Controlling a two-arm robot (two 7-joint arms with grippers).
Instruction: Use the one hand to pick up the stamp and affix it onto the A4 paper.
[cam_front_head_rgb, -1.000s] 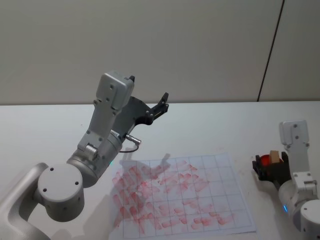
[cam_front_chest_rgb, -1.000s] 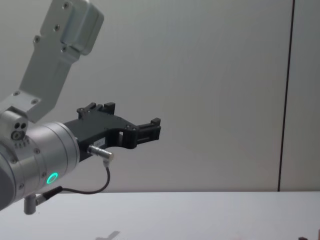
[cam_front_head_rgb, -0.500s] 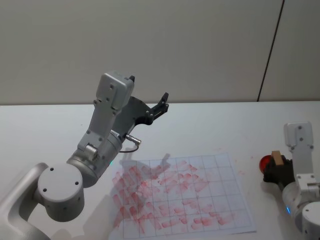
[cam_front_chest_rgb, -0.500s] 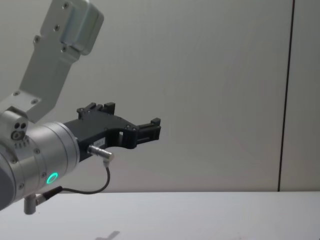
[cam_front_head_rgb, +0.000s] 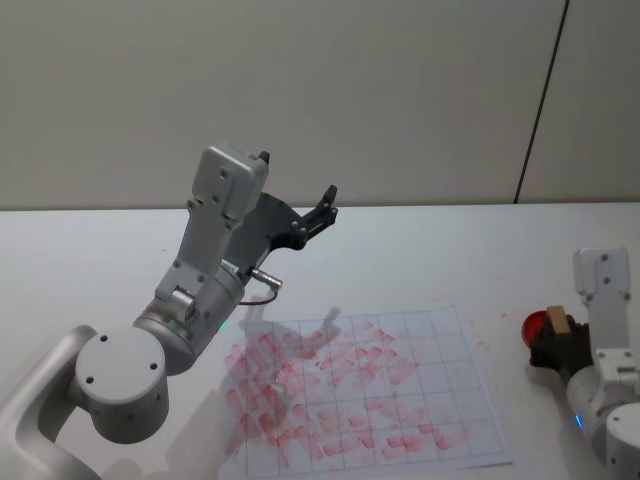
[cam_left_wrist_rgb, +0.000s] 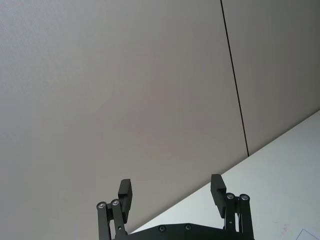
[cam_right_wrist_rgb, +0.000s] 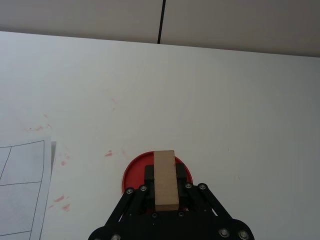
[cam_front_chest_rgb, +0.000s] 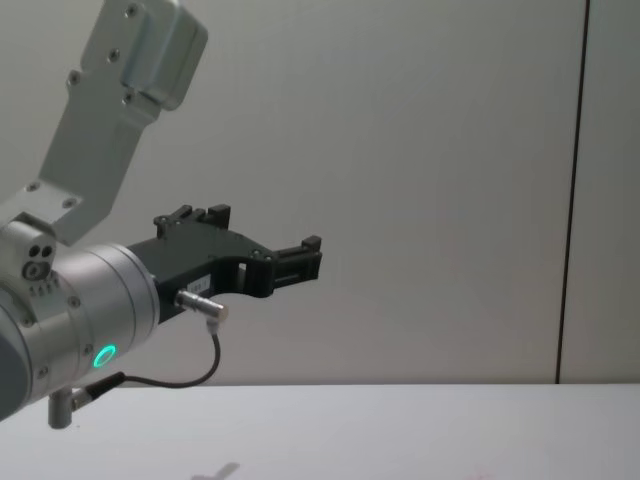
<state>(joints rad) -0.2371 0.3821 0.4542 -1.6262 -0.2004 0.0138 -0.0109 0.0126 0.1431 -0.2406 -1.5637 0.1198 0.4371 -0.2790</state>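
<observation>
The stamp (cam_right_wrist_rgb: 164, 165), a small tan block, stands upright between the fingers of my right gripper (cam_right_wrist_rgb: 164, 186), which is shut on it. Seen from the head, the stamp (cam_front_head_rgb: 558, 322) and right gripper (cam_front_head_rgb: 560, 342) sit at the table's right edge, beside and partly over a round red ink pad (cam_front_head_rgb: 534, 324). The A4 paper (cam_front_head_rgb: 452, 380), gridded and covered in red prints, lies at centre, to the left of that gripper. My left gripper (cam_front_head_rgb: 298, 180) is parked high above the table's left side, open with nothing in it (cam_left_wrist_rgb: 171, 186).
The red ink pad (cam_right_wrist_rgb: 134, 172) lies on the white table just beyond the stamp. Small red smudges (cam_right_wrist_rgb: 62, 200) dot the table between the pad and the paper's corner (cam_right_wrist_rgb: 25, 185). The raised left arm (cam_front_chest_rgb: 90, 300) looms over the paper's left side.
My right gripper has shifted right and slightly toward me with the stamp, uncovering more of the red pad. The left arm has not moved.
</observation>
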